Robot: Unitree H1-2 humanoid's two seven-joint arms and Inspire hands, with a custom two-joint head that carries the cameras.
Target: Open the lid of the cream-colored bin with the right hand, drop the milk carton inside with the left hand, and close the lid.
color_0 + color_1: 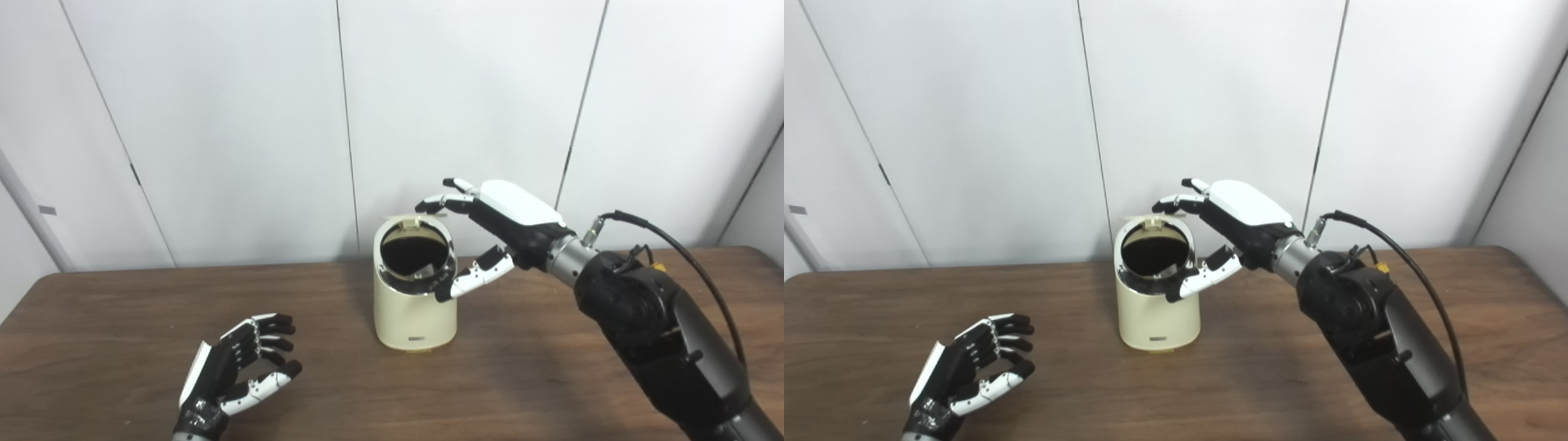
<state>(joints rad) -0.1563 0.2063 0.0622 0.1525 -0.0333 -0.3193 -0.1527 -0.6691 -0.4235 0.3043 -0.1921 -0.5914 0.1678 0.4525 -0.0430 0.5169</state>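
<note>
right robot hand (496, 229) spread apart beside the open bin (415, 288), fingertips at its raised lid (404, 218); left robot hand (236, 370) partly open, empty; bin's inside dark.

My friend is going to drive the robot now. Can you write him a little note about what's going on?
Right hand: open, fingers at the raised lid of the cream bin, thumb by the rim.
Left hand: partly open, holds nothing, low over the table.
Bin: upright mid-table, lid open, inside dark.
Milk carton: not in view, possibly already inside.
Left: check the carton went in, then close the lid.
</note>
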